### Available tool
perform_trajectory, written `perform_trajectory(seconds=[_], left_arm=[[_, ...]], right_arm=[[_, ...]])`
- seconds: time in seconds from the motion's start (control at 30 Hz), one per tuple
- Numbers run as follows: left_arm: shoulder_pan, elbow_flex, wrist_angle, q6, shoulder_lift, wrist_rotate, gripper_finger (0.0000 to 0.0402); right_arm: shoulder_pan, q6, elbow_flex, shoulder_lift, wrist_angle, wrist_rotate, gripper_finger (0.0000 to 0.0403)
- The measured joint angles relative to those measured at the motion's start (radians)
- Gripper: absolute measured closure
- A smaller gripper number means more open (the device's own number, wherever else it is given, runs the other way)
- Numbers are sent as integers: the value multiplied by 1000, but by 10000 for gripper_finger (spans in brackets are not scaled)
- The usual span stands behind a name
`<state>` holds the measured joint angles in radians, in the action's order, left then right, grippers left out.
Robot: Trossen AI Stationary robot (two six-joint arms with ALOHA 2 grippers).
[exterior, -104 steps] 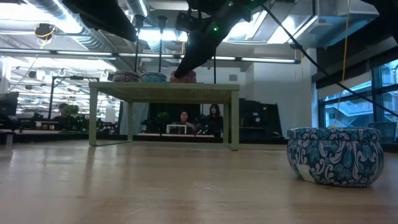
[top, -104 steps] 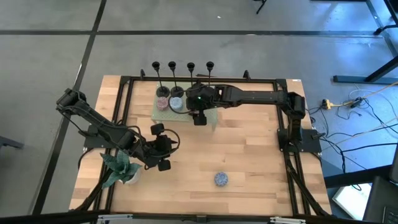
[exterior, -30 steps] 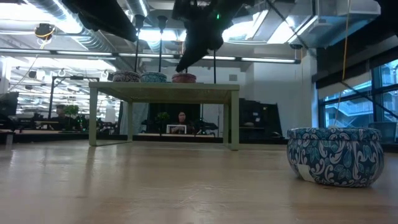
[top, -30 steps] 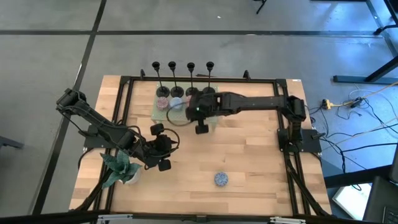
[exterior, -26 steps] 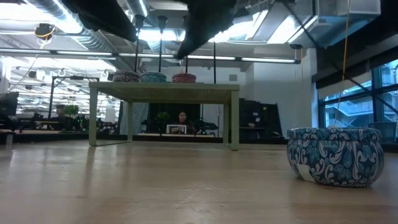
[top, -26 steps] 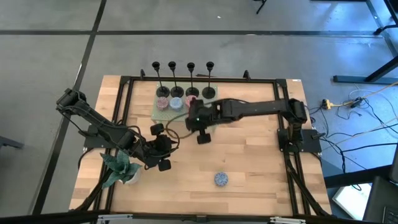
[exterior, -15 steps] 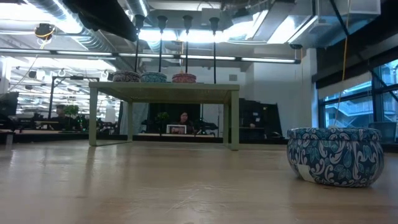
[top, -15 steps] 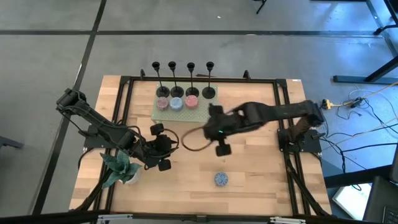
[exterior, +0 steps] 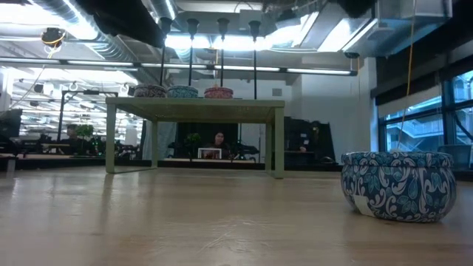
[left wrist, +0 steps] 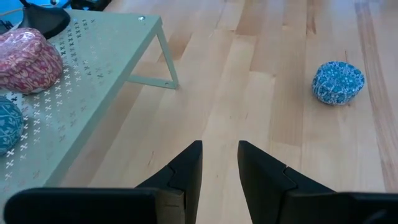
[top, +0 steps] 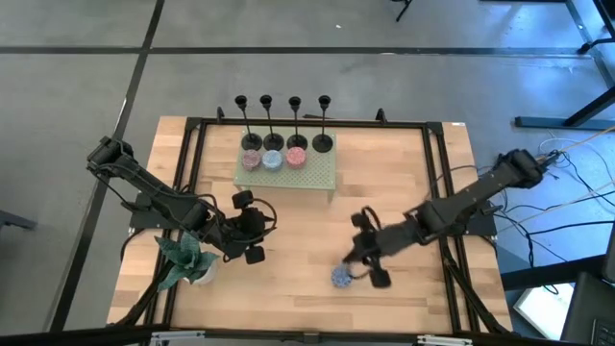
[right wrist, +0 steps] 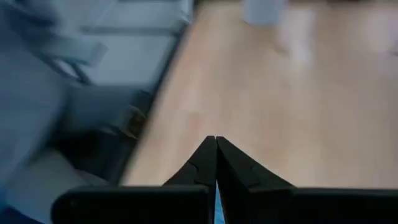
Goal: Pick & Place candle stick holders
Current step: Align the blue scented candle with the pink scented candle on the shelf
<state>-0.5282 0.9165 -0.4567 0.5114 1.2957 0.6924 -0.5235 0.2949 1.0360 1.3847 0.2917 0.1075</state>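
Four candle stick holders (top: 281,120) stand upright in a row at the far edge of the wooden surface (top: 404,202), stems vertical; all four bases rest along the back of the green perforated stand (top: 312,175). In the low view only their stems and top cups show. The right end effector (top: 370,261), fingers pressed together and empty, has swung from the stand to the blue candle (top: 342,277). The left end effector (top: 252,223) waits near the plant (top: 187,258), slightly parted, empty.
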Motion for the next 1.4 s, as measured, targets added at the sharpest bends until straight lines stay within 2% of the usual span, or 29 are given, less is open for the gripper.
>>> perform_trajectory(seconds=[0.1, 0.23, 0.47, 0.77, 1.03, 1.2, 1.4], left_arm=[[0, 0, 16, 0, 0, 18, 304], [0, 0, 19, -1, 0, 33, 304], [0, 0, 26, 0, 0, 32, 304], [0, 0, 43, 2, 0, 31, 304], [0, 0, 50, 2, 0, 30, 304], [0, 0, 50, 2, 0, 30, 304], [0, 0, 50, 1, 0, 31, 304]], right_arm=[[-38, 15, -108, -11, -189, -7, 390], [-49, -13, -180, 8, -286, -3, 380], [-39, -29, -191, 21, -272, 27, 329], [-41, 16, -190, 38, -265, -31, 205], [-41, 34, -190, 130, -264, -57, 103], [-40, 4, -190, 187, -264, -58, 71], [-40, -5, -190, 264, -274, -82, 54]])
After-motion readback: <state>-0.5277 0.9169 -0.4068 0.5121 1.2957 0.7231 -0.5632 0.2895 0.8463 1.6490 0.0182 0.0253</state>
